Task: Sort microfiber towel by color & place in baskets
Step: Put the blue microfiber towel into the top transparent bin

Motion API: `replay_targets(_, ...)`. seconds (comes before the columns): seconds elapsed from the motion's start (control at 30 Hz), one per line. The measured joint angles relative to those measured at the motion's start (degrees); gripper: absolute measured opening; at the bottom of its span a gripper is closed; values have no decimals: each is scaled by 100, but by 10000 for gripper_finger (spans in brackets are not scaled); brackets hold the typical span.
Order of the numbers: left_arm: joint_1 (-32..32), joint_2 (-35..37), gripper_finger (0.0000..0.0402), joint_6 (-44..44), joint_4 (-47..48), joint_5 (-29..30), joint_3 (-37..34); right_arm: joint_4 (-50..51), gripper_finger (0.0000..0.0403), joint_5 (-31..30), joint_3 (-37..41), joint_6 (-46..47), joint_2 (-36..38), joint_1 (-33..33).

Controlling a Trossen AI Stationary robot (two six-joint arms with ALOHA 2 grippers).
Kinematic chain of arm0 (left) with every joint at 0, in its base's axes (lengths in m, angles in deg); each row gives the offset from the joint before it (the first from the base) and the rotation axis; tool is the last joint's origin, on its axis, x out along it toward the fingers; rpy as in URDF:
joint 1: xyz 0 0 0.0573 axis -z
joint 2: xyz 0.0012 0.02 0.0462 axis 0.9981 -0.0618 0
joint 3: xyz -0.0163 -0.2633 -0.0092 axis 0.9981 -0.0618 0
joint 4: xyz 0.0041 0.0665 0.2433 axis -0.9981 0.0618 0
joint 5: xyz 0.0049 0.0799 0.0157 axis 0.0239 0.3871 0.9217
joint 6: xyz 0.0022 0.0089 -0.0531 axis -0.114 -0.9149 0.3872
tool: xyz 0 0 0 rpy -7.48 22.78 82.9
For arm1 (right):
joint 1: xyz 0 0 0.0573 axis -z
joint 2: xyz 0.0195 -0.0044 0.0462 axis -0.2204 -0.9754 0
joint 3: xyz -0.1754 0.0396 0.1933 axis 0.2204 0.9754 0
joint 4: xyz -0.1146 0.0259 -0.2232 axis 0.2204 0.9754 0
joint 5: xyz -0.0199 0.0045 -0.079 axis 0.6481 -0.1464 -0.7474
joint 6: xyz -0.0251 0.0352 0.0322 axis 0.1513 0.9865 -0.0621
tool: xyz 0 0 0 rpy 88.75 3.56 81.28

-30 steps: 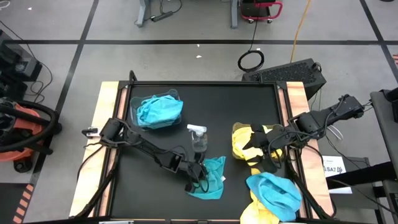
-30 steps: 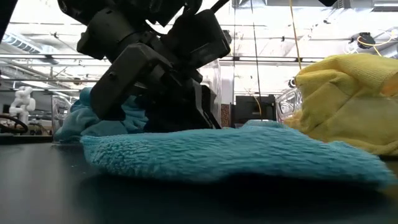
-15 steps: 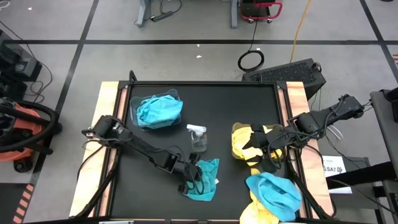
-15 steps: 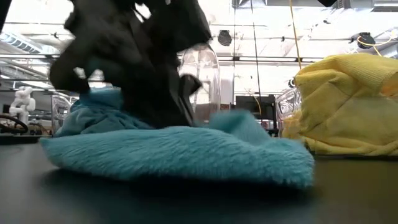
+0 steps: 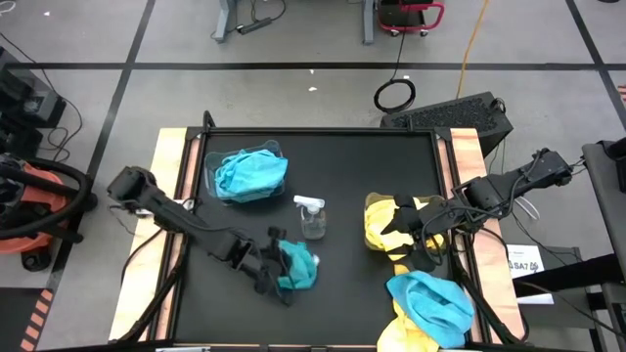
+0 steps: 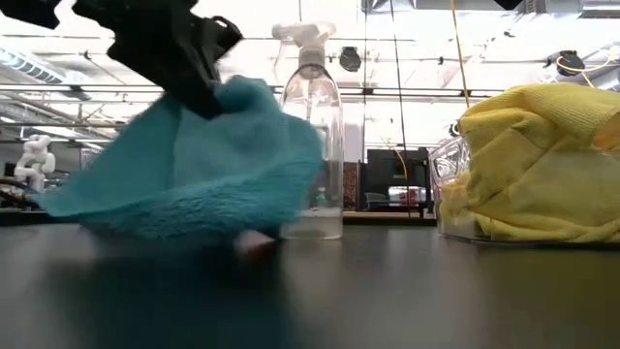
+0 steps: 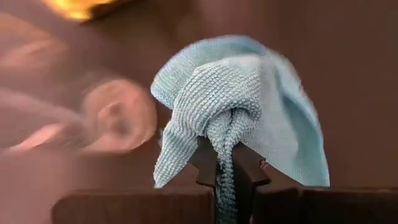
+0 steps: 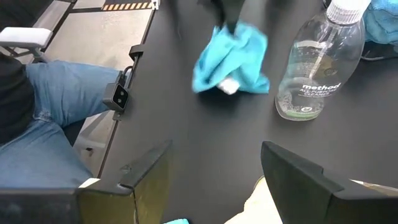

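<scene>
A turquoise microfiber towel [image 5: 301, 266] [image 6: 194, 165] is bunched up in my left gripper [image 5: 277, 274] [image 7: 225, 163], which is shut on it near the table's near middle. A clear basket [image 5: 277, 149] at the far left holds turquoise towels [image 5: 249, 174]. Another clear basket [image 6: 450, 165] on the right holds yellow towels [image 5: 380, 223] [image 6: 542, 155]. My right gripper [image 5: 403, 235] [image 8: 214, 168] hovers open over that yellow basket. More turquoise [image 5: 430, 301] and yellow [image 5: 411, 334] towels lie heaped at the near right corner. My left gripper pinches a gathered fold [image 7: 225, 140] of the turquoise towel between its two fingers [image 7: 205, 163], several layers bunched together. The fingers come slanting down from the table's left. The towel droops beyond and below them; whether its lower edge [image 6: 242, 233] touches the table I cannot tell.
A clear spray bottle [image 5: 312, 217] [image 6: 312, 126] [image 8: 317, 68] stands upright mid-table, just beyond the held towel. A seated person's leg in jeans [image 8: 56, 106] shows past the table's edge. Bare black table [image 5: 352, 176] lies between the two baskets.
My left gripper has moved toward the table's left edge and risen, drawing the turquoise towel with it. The towel lay spread flat on the table; now it is gathered into a bunch and raised, partly covering the spray bottle in the low view.
</scene>
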Motion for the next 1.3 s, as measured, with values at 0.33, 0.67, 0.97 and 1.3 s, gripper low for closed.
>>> replay_targets(0.33,96,1116,14,677,1799,1775,9,-39,238,-2,0,8,0,0)
replay_targets(0.67,-351,1696,14,965,3078,3680,11,-56,238,-15,0,19,0,0)
replay_targets(0.97,-1304,1708,17,953,3876,4129,15,-72,238,-18,0,21,0,0)
replay_targets(1.3,-2418,1708,21,924,4589,4555,15,-70,238,-131,0,6,0,0)
